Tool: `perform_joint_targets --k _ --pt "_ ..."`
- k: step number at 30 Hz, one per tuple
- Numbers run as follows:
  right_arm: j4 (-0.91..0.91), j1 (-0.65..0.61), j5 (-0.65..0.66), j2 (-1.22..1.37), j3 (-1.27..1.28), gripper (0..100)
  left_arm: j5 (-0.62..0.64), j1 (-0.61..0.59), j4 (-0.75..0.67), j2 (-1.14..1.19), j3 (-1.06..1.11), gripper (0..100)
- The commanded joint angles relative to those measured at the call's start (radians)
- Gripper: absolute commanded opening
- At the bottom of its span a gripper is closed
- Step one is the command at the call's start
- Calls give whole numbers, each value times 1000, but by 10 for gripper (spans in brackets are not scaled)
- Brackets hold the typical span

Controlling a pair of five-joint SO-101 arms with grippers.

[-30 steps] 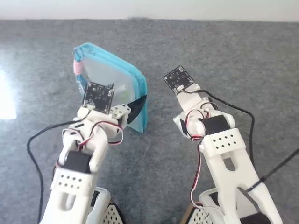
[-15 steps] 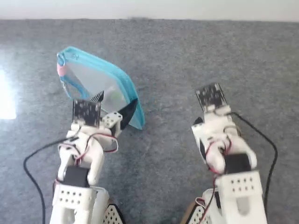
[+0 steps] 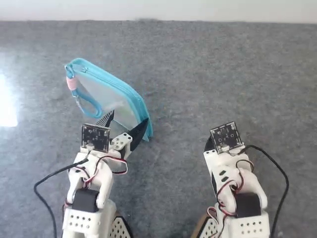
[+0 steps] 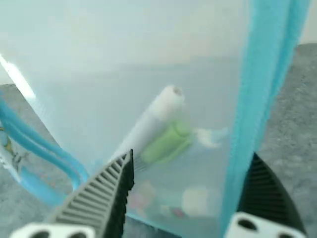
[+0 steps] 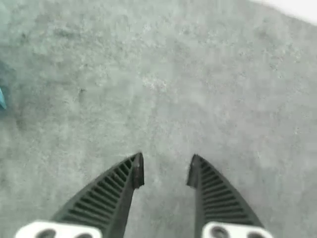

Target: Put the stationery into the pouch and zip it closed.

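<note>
The pouch (image 3: 116,99), clear with a blue zip edge and a pink tag (image 3: 72,82), rests tilted on the grey carpet at the left. In the left wrist view its clear face (image 4: 148,69) is turned to the camera. Inside it are a white pen (image 4: 151,119) and a green item (image 4: 168,144). My left gripper (image 4: 192,156) stands open with a finger on either side of the pouch's near corner, and the same gripper (image 3: 124,125) sits at that corner in the high view. My right gripper (image 5: 166,157) is open over bare carpet, far from the pouch.
Grey carpet (image 3: 213,69) covers the whole table, with a pale wall strip along the far edge. The right arm (image 3: 225,141) is drawn back near the front edge, and black cables trail beside both arms.
Both arms have drawn back toward the near edge, the right one farther. The pouch has gone from standing steeply to leaning lower and has shifted left.
</note>
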Motion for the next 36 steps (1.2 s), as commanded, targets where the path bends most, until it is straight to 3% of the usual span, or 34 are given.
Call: perform_joint_targets --k 1,5,8,12,18,21,27,32,36 --pt "10 8 -6 -2 11 187 12 6 28 -20 -7 327" --pt "1 1 -6 -2 58 187 12 74 35 -20 -8 327" --pt "1 1 -6 -2 60 187 9 152 -51 -20 -8 327" --pt "2 7 -6 -2 64 187 -98 250 -78 -17 -8 327" --pt "-16 4 -5 -2 81 187 -58 256 -236 -17 -8 327" --pt "-19 2 -5 -2 87 187 -63 219 -307 -17 -8 327" --pt "-19 1 -5 -2 97 187 -61 115 -295 -17 -8 327" --pt "-19 4 18 -2 120 186 -58 -150 -175 -21 -12 327" --pt "-19 2 74 -2 121 184 -63 -393 -170 -21 -12 327"
